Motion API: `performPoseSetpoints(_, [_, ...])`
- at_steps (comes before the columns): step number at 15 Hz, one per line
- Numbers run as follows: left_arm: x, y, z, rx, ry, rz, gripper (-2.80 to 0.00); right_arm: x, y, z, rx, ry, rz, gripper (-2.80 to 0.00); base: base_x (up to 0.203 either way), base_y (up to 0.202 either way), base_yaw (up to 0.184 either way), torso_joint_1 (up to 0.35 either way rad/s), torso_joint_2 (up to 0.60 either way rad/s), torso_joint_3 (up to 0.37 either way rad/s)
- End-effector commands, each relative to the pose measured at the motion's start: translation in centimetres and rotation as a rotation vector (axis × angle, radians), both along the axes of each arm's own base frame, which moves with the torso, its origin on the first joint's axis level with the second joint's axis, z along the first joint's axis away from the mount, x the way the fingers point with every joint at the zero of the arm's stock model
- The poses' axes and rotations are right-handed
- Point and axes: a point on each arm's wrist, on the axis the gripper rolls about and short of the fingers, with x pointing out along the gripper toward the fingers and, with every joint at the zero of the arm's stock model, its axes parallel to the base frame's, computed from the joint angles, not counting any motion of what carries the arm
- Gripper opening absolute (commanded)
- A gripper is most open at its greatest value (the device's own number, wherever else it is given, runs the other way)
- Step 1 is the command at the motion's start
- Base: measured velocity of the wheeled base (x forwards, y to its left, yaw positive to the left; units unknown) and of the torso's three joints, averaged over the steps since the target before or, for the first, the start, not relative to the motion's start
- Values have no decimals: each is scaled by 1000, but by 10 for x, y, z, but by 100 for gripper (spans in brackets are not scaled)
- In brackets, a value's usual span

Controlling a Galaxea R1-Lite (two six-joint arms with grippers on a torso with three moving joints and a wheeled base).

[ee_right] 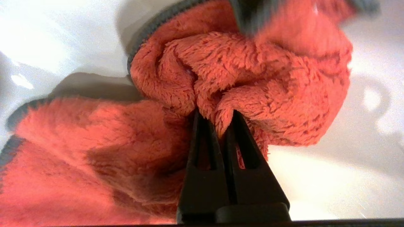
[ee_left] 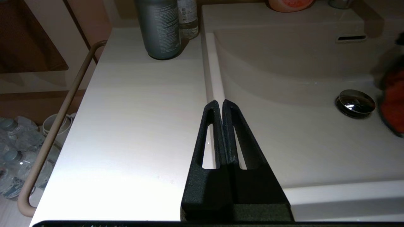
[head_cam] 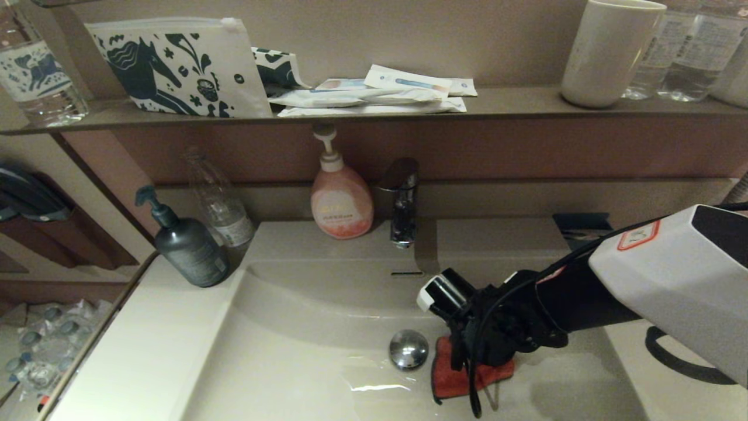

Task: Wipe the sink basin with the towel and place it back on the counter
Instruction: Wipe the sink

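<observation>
The orange-red towel lies bunched on the floor of the off-white sink basin, just right of the chrome drain plug. My right gripper is shut on a fold of the towel, pressing it down onto the basin; in the head view its fingers are hidden behind the wrist. My left gripper is shut and empty, hovering over the seam between the counter and the basin's left rim; it does not show in the head view. The towel's edge shows beside the drain plug.
A chrome faucet and pink soap bottle stand behind the basin. A dark pump bottle and a clear bottle sit on the counter's back left. The brown shelf above holds a horse-print pouch, packets and a cup.
</observation>
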Motion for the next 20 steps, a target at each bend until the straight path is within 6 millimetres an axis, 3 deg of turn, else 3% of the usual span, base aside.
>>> performPoseSetpoints(1, [0, 0, 0, 1, 1, 0, -280, -8, -13, 10, -20, 20, -13, -280, 0, 0, 0, 0, 0, 0])
performPoseSetpoints(8, [0, 0, 0, 1, 1, 0, -280, -57, -30, 12, -245, 305, -69, -280, 0, 0, 0, 0, 0, 0])
performPoseSetpoints(10, [0, 0, 0, 1, 1, 0, -280, -67, -26, 11, -235, 348, -75, -280, 0, 0, 0, 0, 0, 0])
performPoseSetpoints(13, [0, 0, 0, 1, 1, 0, -280, -77, -8, 1, -155, 419, -56, -280, 0, 0, 0, 0, 0, 0])
performPoseSetpoints(20, [0, 0, 0, 1, 1, 0, -280, -75, 56, -13, 139, 421, -8, -280, 0, 0, 0, 0, 0, 0])
